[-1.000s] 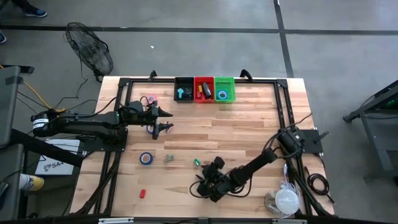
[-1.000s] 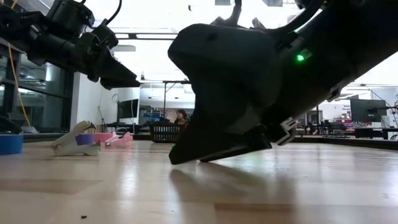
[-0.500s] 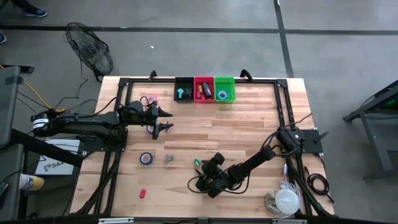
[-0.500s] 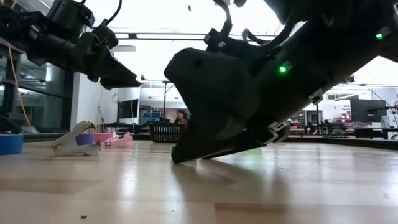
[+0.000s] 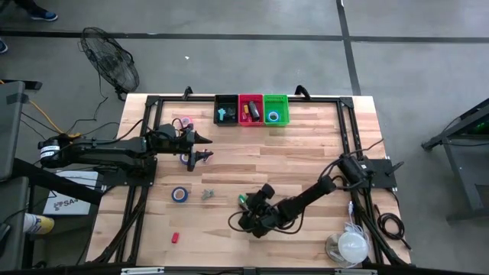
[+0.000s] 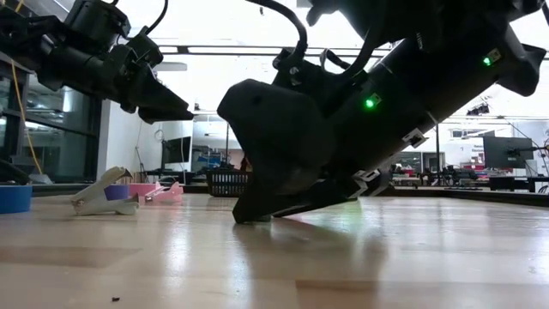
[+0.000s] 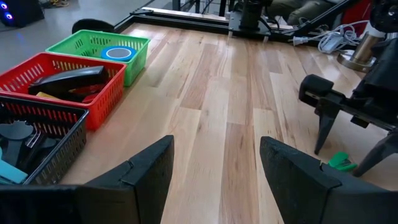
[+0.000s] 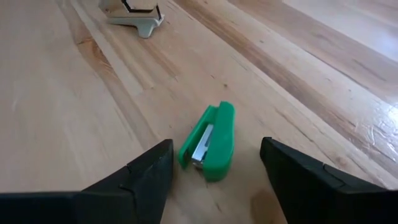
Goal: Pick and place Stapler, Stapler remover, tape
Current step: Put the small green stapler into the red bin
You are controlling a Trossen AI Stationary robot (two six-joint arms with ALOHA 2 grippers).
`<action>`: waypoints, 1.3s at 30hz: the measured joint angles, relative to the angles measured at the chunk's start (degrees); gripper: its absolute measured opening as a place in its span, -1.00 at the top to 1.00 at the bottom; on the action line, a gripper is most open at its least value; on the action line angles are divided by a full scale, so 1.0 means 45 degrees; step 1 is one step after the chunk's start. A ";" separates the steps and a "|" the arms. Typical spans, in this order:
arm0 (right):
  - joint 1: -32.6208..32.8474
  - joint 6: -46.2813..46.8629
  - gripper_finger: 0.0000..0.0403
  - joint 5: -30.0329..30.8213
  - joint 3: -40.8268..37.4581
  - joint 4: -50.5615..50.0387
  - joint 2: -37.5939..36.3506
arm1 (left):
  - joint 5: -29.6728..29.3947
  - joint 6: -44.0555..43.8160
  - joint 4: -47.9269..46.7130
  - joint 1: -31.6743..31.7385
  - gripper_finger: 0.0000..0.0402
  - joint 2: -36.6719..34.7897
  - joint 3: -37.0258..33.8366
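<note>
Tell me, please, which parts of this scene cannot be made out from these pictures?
- Black basket: left wrist view, contents a dark jumble cut by the edge.
- Small red object: high view, too small to identify.
- Green mini stapler: low view, hidden behind the right pincer.
- Person: low view, blocked by the arm.

Right gripper (image 5: 243,215) low beside green stapler (image 5: 241,199), a little front of surface (image 5: 306,145) middle. Blue tape (image 5: 179,194) and remover (image 5: 206,195) left of stapler. Left gripper (image 5: 205,147) farther back-left. Bins (image 5: 251,109) at back edge.
</note>
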 joint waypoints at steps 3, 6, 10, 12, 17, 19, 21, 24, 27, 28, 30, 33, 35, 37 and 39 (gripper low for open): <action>-0.0046 0.0039 -0.15 0.0110 0.0000 0.0021 0.0009 | 0.0000 0.0000 0.0000 0.0000 -0.17 0.0000 0.0000; -0.0102 0.0039 -0.10 0.0063 0.0000 0.0003 0.0009 | 0.0000 0.0000 -0.0005 0.0000 -0.17 0.0000 0.0000; -0.0115 0.0049 0.01 -0.0018 0.0000 -0.0025 0.0009 | 0.0000 0.0000 -0.0010 0.0000 -0.17 0.0000 0.0000; -0.0119 0.0053 0.08 -0.0060 0.0000 -0.0042 0.0009 | 0.0000 0.0000 -0.0023 -0.0001 -0.17 0.0000 0.0000; -0.0125 0.0053 0.30 -0.0064 0.0000 -0.0036 0.0004 | 0.0000 0.0000 -0.0105 0.0003 -0.17 -0.0005 0.0000; -0.0129 0.0053 0.39 -0.0064 0.0000 -0.0031 0.0004 | 0.0000 0.0000 -0.0110 0.0001 -0.17 -0.0005 0.0000; -0.0134 0.0050 0.50 -0.0064 0.0005 -0.0026 0.0004 | 0.0000 0.0000 -0.0107 -0.0002 -0.17 -0.0005 0.0000; -0.0169 -0.0277 0.69 -0.0146 0.0001 0.0003 -0.0076 | 0.0000 0.0000 -0.0107 0.0002 -0.17 -0.0005 0.0000; -0.0323 -0.1020 0.76 -0.0455 -0.0010 -0.0077 -0.0366 | 0.0000 0.0000 -0.0112 -0.0002 -0.17 -0.0005 0.0000; -0.0404 -0.1321 0.76 -0.0567 -0.0015 -0.0124 -0.0518 | 0.0000 0.0000 -0.0109 0.0000 -0.17 -0.0005 0.0000; -0.0659 -0.2071 0.76 -0.0661 -0.0064 -0.0382 -0.0877 | 0.0000 0.0000 -0.0116 -0.0002 -0.17 -0.0005 0.0000; -0.1246 -0.2985 0.76 -0.0511 -0.0052 -0.0654 -0.1578 | 0.0000 0.0000 -0.0108 -0.0002 -0.17 -0.0005 0.0000; -0.1767 -0.3500 0.76 -0.0280 -0.0022 -0.0999 -0.2097 | 0.0000 0.0000 -0.0117 -0.0002 -0.17 -0.0005 0.0000; -0.2357 -0.4082 0.76 -0.0236 -0.0019 -0.1365 -0.2466 | 0.0000 0.0000 -0.0116 -0.0002 -0.17 -0.0005 0.0000; -0.3017 -0.4636 0.76 -0.0301 -0.0034 -0.1590 -0.2827 | 0.0000 0.0000 -0.0113 0.0003 -0.17 -0.0005 0.0000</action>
